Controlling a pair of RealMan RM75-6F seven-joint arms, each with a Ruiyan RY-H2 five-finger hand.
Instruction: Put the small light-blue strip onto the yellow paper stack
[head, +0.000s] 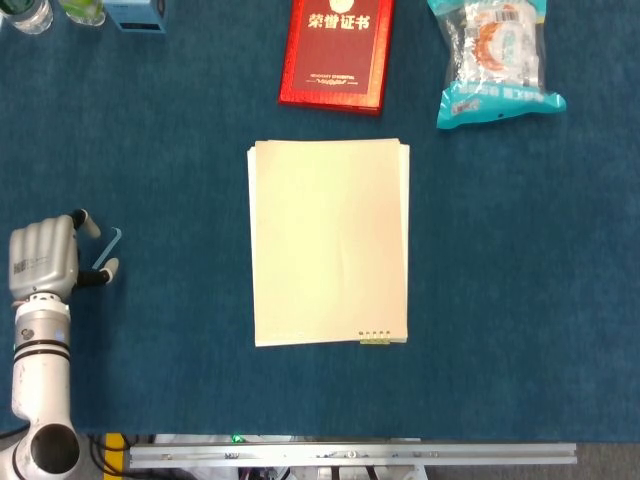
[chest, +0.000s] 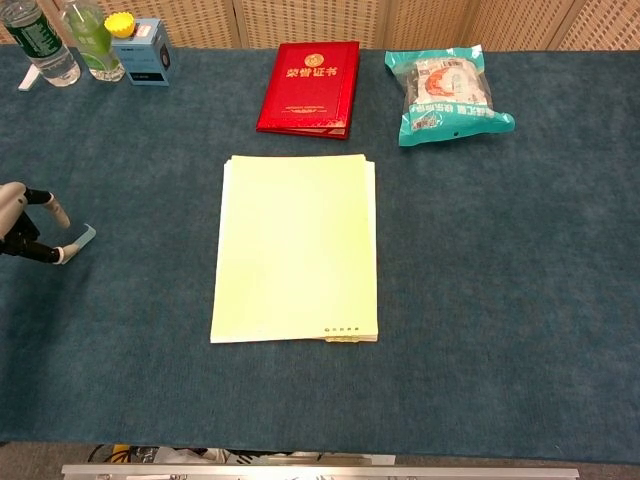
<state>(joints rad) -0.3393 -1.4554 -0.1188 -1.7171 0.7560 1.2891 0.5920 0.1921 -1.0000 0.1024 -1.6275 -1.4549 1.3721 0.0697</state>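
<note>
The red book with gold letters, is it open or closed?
Closed. The red book with gold letters lies flat on the blue table with its front cover facing up; no inside pages show.

Looks like an office or lab demo room set up for robot trials. Long table (chest: 520, 300) covered in dark blue felt, tan perforated wall panels (chest: 300, 20) behind it, bare metal rail (head: 350, 455) along the near edge. Desk clutter is office-type: stack of yellow paper (chest: 295, 245), red certificate folder (chest: 308, 88), snack bag (chest: 445, 95), water bottle (chest: 35, 45), drink glass (chest: 92, 40), small blue box (chest: 145, 52).
</note>
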